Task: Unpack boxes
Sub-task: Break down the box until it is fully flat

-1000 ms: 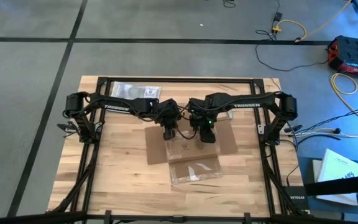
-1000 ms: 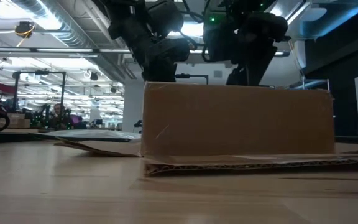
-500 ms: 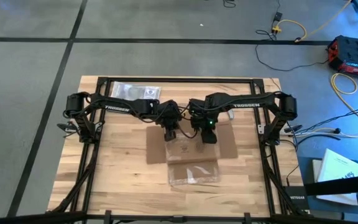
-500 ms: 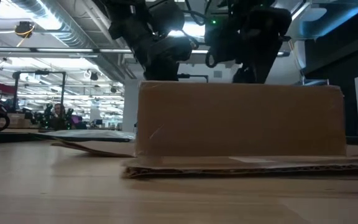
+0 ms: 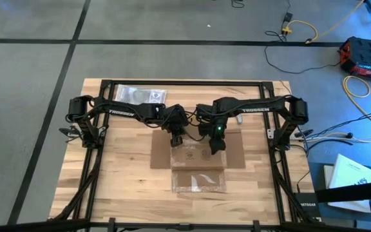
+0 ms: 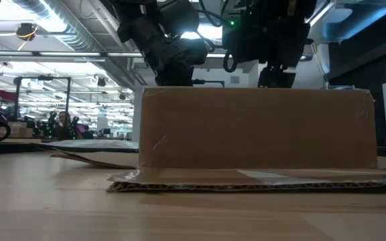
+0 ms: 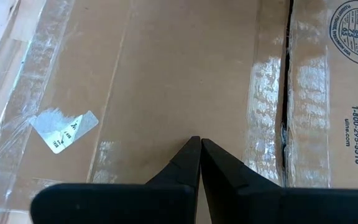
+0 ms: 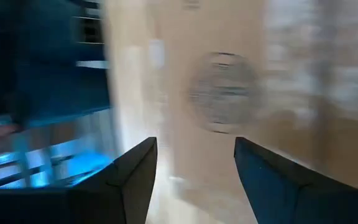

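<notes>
High view: both arms meet over mid-table, above the cardboard box (image 5: 195,151), which lies on the table (image 5: 121,187) w/ flaps spread flat.
Box posn: directly under both pincers; one flap w/ shiny tape strips lies on the near side, past the tips; side flaps stick out left & right.
Left gripper (image 7: 199,144): fingers pressed fully together, nothing between them; tips sit on or just above the box panel, can't tell which.
Left, why: prob. a closed point used as a poker/pin to hold the panel down or work along a seam. That's a guess.
Seam (image 7: 286,93): dark slit beside the left tips, running along a tape strip; printed round stamp on the panel beyond it.
Sticker (image 7: 63,129): small white label on the other side of the left tips, at the edge of a clear tape band.
Right gripper (image 8: 194,162): fingers apart, nothing seen between them; hangs over the box top next to the left one.
Right, why: likely spread ready to catch a flap edge or the contents.
Low view: box wall (image 6: 256,127) stands upright, both wrists coming down behind it; inside hidden.
Plastic bag (image 5: 137,94): well behind the left pincer, at the far table edge, untouched.
Progress: flaps out, box open; contents not seen, so unpacking looks early.
</notes>
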{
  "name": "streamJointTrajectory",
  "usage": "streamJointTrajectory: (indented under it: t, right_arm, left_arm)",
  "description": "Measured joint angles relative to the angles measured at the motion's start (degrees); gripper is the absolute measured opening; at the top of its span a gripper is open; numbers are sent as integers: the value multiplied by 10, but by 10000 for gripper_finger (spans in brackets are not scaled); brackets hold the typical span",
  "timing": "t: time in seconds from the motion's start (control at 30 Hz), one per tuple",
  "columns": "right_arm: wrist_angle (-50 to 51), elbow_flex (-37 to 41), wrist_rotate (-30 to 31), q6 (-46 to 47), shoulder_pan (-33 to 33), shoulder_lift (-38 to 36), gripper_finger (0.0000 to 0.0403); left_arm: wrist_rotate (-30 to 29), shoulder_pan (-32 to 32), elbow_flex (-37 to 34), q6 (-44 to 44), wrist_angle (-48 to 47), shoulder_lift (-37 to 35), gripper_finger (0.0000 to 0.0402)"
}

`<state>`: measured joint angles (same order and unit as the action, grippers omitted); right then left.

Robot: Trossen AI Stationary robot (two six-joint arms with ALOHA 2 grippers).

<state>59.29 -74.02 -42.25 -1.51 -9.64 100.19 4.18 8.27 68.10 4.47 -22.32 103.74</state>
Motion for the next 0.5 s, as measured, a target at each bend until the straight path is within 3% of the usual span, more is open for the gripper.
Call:
streamJointTrajectory:
  t: [0.23,0.5]
  right_arm:
    - [-84,0,153,-35,35,-3,201]
    - [-134,4,227,-36,70,-2,201]
  left_arm:
    - [-5,-2,0,0,0,0,0]
    - [-7,-4,0,1,0,0,0]
